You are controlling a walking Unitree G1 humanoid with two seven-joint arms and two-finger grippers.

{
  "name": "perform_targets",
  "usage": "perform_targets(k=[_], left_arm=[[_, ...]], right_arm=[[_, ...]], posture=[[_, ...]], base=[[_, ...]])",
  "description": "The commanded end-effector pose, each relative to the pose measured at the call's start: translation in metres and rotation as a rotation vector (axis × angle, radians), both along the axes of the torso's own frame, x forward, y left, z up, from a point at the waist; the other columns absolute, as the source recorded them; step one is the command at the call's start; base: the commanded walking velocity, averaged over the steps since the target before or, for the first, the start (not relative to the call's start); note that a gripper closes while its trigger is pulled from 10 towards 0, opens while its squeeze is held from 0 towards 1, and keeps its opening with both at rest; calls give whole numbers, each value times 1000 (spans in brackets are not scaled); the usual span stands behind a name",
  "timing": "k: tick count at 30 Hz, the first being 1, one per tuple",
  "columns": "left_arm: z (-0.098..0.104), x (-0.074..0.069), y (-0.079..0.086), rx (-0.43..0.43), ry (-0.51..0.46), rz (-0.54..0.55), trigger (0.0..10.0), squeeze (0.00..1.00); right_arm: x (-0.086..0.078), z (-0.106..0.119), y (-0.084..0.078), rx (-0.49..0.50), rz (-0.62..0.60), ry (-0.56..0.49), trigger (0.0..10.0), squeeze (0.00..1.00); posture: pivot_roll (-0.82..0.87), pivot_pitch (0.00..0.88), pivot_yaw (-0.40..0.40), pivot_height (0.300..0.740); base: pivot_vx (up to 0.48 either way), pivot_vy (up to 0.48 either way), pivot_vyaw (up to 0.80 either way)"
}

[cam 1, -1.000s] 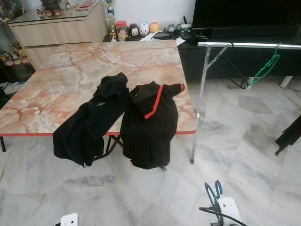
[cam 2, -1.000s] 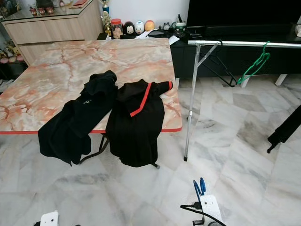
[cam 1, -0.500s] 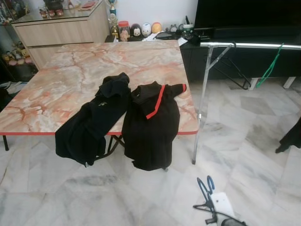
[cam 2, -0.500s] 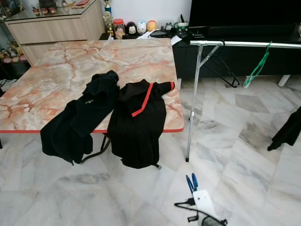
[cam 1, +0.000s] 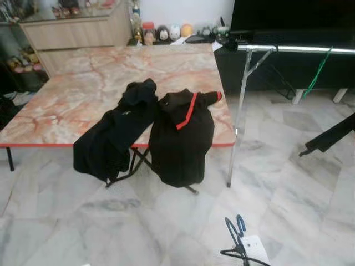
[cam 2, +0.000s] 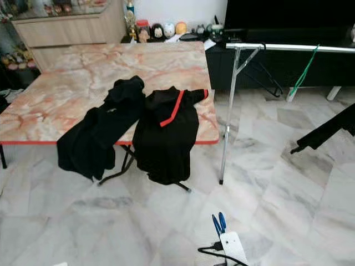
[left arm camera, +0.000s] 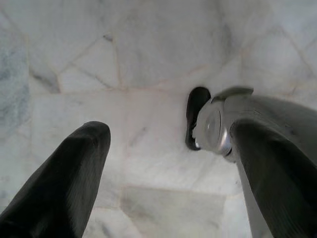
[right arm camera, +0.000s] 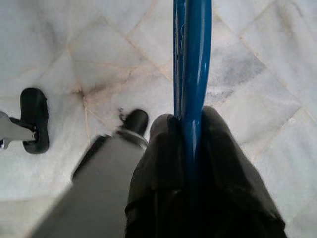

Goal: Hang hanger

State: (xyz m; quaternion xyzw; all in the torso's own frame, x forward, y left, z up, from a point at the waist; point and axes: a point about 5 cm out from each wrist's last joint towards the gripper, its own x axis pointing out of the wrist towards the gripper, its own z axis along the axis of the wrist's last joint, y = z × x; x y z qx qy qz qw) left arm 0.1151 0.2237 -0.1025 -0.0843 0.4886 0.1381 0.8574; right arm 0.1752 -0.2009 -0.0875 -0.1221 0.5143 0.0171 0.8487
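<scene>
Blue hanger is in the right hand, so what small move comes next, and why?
Probably raise the right hand toward the metal rail. It is shut on the blue hanger, held low over the floor, while the rail stands higher, ahead to the right.

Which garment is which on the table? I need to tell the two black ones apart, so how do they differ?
The left black garment is plain black with a tiny white mark; the right black garment has a red stripe and red cuff. The left one lies slanted toward the table's corner, while the right one hangs straighter. Both droop over the front edge.
</scene>
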Motion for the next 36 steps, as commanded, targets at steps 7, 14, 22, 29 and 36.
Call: perform_targets(k=[7, 14, 22, 29, 36], left_arm=[[2, 8, 1, 14, -6, -17, 10000, 0], [3, 9, 3, 17, -10, -20, 10000, 0], [4, 10, 4, 21, -14, -13, 10000, 0], [4, 11, 3, 19, -15, -14, 10000, 0], [4, 11, 5, 31, -14, -20, 10000, 0]], right_arm=[[1, 0, 1, -2, 2, -6, 10000, 0], [3, 1, 1, 0, -13, -14, 10000, 0], [3, 1, 1, 3, -24, -17, 10000, 0], [4, 1, 1, 4, -21, -18, 10000, 0], [3, 1, 2, 6, -24, -18, 10000, 0]], posture=[[-74, 0, 41, 732], [-70, 0, 37, 732], [-55, 0, 26, 732], [-54, 0, 25, 732], [-52, 0, 28, 732]], base=[[-258, 0, 0], [-257, 0, 0], [-261, 0, 0], [-110, 0, 0], [0, 0, 0]])
